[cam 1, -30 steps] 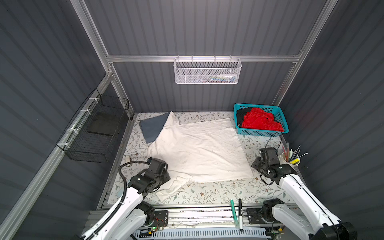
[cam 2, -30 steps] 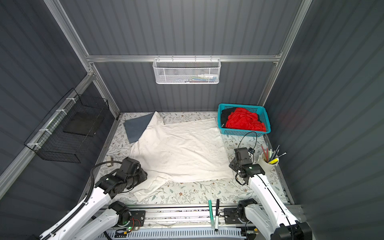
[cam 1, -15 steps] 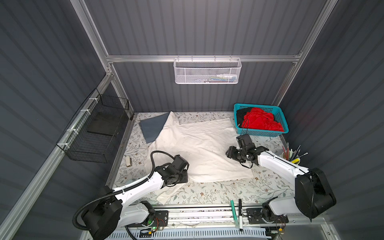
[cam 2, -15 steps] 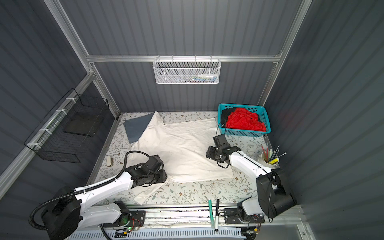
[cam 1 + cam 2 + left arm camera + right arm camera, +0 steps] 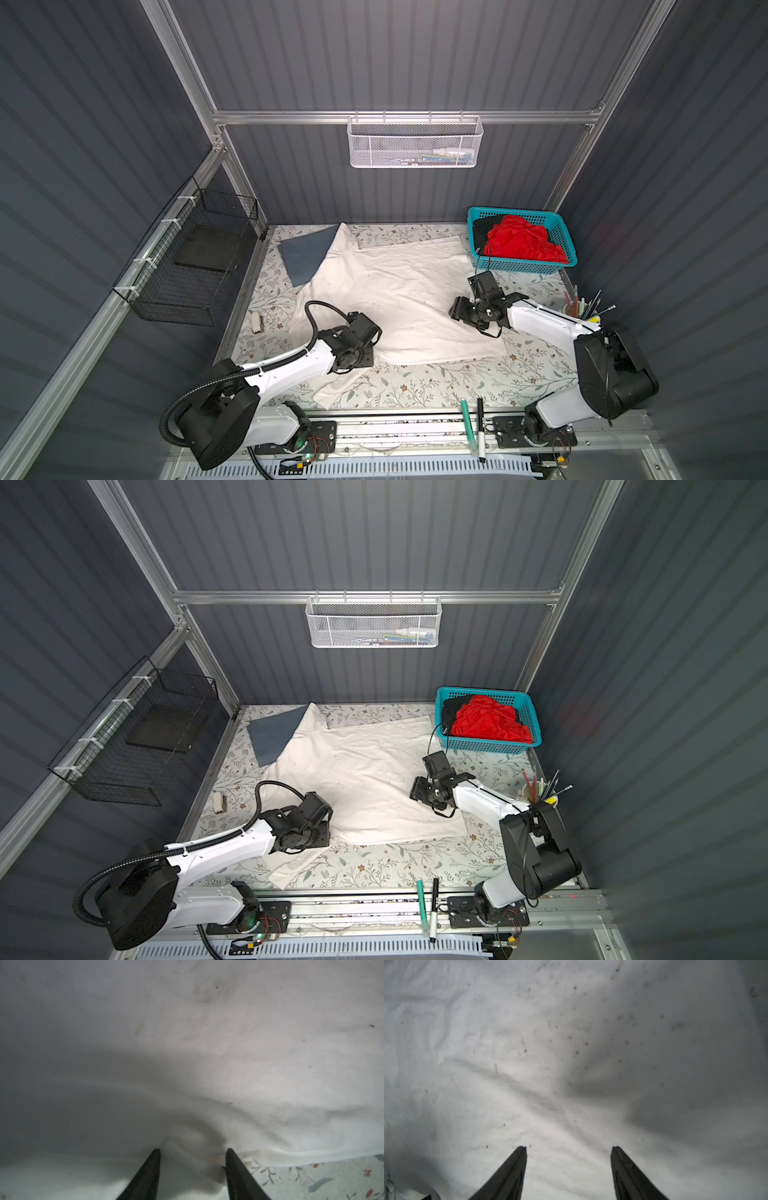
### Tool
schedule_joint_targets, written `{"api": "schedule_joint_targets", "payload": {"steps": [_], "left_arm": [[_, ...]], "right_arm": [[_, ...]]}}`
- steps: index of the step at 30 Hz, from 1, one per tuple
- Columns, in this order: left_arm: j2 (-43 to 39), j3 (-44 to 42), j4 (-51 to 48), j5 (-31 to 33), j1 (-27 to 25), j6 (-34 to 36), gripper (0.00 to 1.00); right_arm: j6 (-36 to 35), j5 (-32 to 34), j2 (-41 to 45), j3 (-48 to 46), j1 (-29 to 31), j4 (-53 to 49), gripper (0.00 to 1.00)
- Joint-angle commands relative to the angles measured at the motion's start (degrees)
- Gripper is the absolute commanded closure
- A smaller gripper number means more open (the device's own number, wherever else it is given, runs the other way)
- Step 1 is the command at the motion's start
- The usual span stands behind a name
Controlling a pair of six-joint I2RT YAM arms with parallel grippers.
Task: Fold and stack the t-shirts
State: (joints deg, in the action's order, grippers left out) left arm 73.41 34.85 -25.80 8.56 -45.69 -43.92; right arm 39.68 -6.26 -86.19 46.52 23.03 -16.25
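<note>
The off-white t-shirt (image 5: 390, 291) (image 5: 357, 771) lies spread over the middle of the floral table covering, with one sleeve trailing toward the front. My left gripper (image 5: 360, 353) (image 5: 193, 1150) is low on its front left part, open, its fingers straddling a raised fold of the cloth beside the hem. My right gripper (image 5: 458, 309) (image 5: 569, 1147) is open just above the shirt's speckled right side, nothing between its fingers. The slate-grey t-shirt (image 5: 306, 254) lies flat at the back left, partly under the white one. The red t-shirt (image 5: 521, 245) and the black t-shirt (image 5: 482, 230) sit crumpled in the teal basket (image 5: 524, 267).
A cup of pens (image 5: 582, 309) stands by the right wall. Two markers (image 5: 473, 428) lie on the front rail. A small white object (image 5: 257, 322) sits at the table's left edge. A black wire basket (image 5: 195, 257) hangs on the left wall, a white mesh basket (image 5: 415, 141) on the back wall.
Both arms have swung in from the table's front corners onto the off-white t-shirt, the left from the front left, the right from the right edge. Both grippers have widened.
</note>
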Motion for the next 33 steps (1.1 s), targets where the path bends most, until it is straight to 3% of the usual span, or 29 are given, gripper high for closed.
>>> {"api": "schedule_joint_targets", "payload": {"steps": [1, 5, 11, 12, 13, 16, 18, 23, 33], "left_arm": [[-3.4, -2.0, 2.2, -5.0, -0.1, 0.6, 0.51], [-9.3, -5.1, 4.5, -13.9, -0.1, 1.7, 0.57], [-10.3, -5.9, 3.6, -35.3, -0.1, 2.8, 0.59], [-11.2, -4.3, -0.3, -32.9, -0.1, 4.1, 0.58], [-13.8, -1.5, -5.7, -26.7, -0.2, 4.9, 0.55], [-20.7, 4.1, -18.3, -2.9, -0.1, 3.0, 0.51], [-19.3, 5.0, -22.4, 4.4, 0.7, 1.2, 0.49], [-7.1, 4.3, -17.1, 1.0, 2.0, 1.0, 0.41], [-9.5, -5.1, -3.3, -9.2, 6.6, 1.3, 0.37]], "right_arm": [[0.4, -0.3, 0.5, -0.5, -0.2, 0.8, 0.33], [0.1, -0.4, -0.6, 0.0, -0.7, 1.0, 0.32], [0.1, -2.0, -3.9, 0.3, -2.2, 2.8, 0.32], [0.2, -2.2, -4.1, 0.3, -2.4, 3.1, 0.32], [0.1, -2.2, -4.2, 0.4, -2.5, 3.1, 0.32], [0.1, -2.5, -3.8, 0.5, -2.5, 3.2, 0.32], [0.0, -2.5, -3.5, 0.3, -2.5, 3.1, 0.32], [-0.9, -2.5, -2.9, 0.0, -2.6, 2.1, 0.32], [-0.7, -2.8, -1.6, -1.8, -2.8, 3.0, 0.31]]}}
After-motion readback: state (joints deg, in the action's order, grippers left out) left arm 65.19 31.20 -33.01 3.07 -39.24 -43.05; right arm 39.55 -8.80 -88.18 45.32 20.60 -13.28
